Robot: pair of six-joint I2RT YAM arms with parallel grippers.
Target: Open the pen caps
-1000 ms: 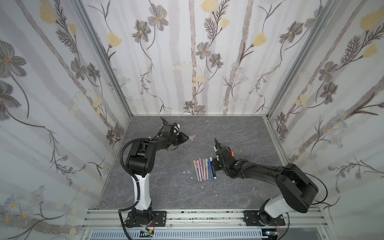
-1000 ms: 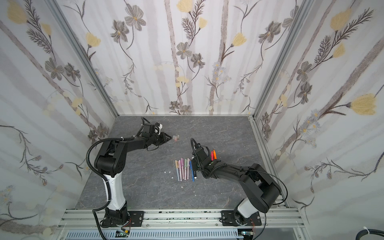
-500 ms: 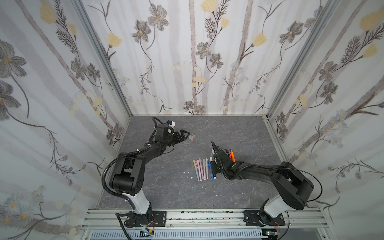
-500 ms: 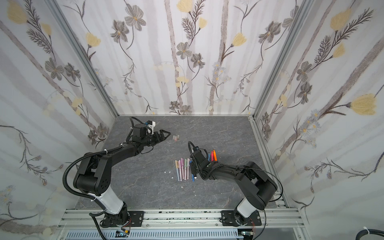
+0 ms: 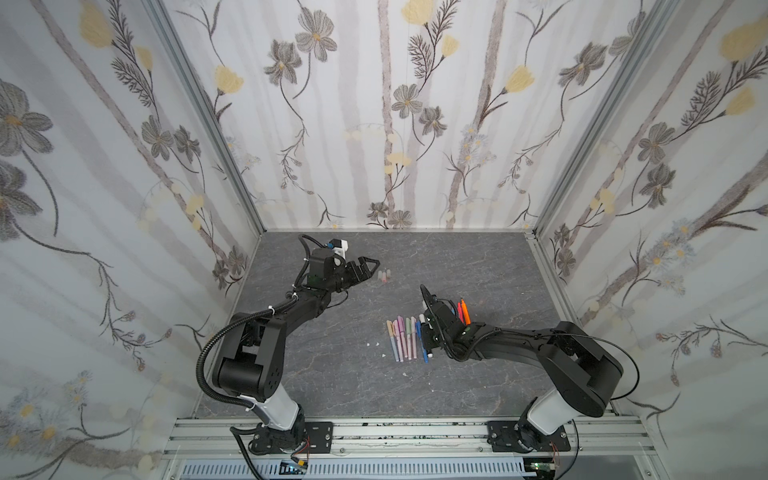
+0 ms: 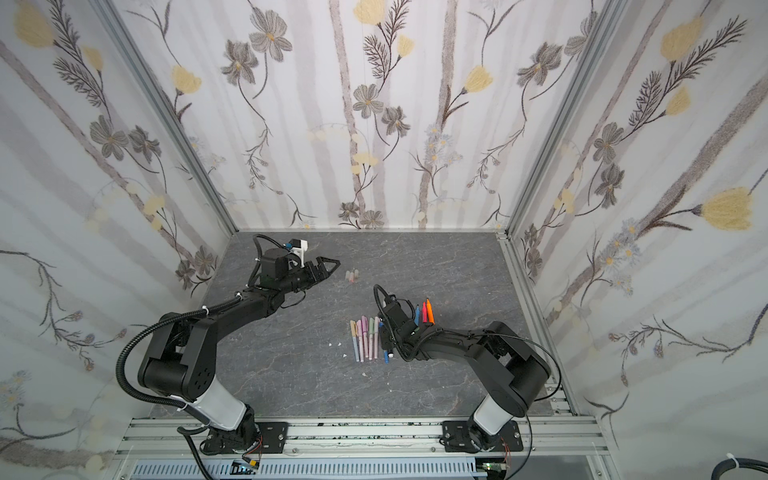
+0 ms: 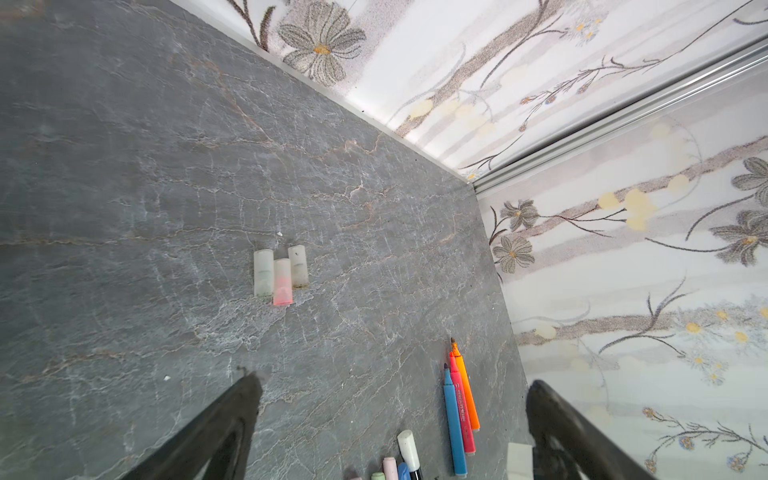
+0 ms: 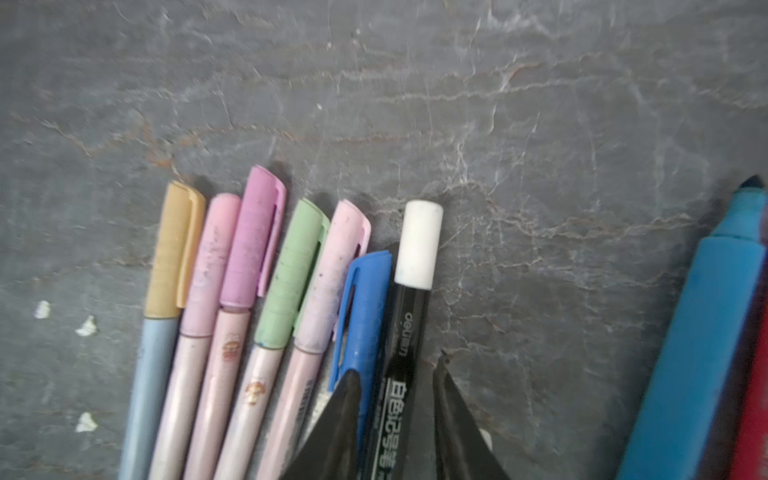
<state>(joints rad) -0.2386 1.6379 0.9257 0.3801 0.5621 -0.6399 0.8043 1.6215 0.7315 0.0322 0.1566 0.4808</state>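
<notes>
On the grey marbled tabletop (image 5: 332, 374), at 12 o'clock from the pen row, three short translucent plastic caps (image 7: 281, 274), two whitish and one pink, lying side by side and touching, off any pen. Near them at their 9 o'clock, the black left gripper (image 5: 371, 269), fingers spread wide, nothing between them. Around table centre, a row of slim capped pens (image 5: 402, 338), with yellow, pink, purple, green, pale pink and blue caps on. At the row's 3 o'clock edge, a black marker (image 8: 405, 332) with its white cap (image 8: 419, 245) on, barrel between the open fingers of the black right gripper (image 8: 395, 365). Further toward 2 o'clock, three uncapped felt-tip markers (image 7: 457, 407), blue, red and orange, side by side
</notes>
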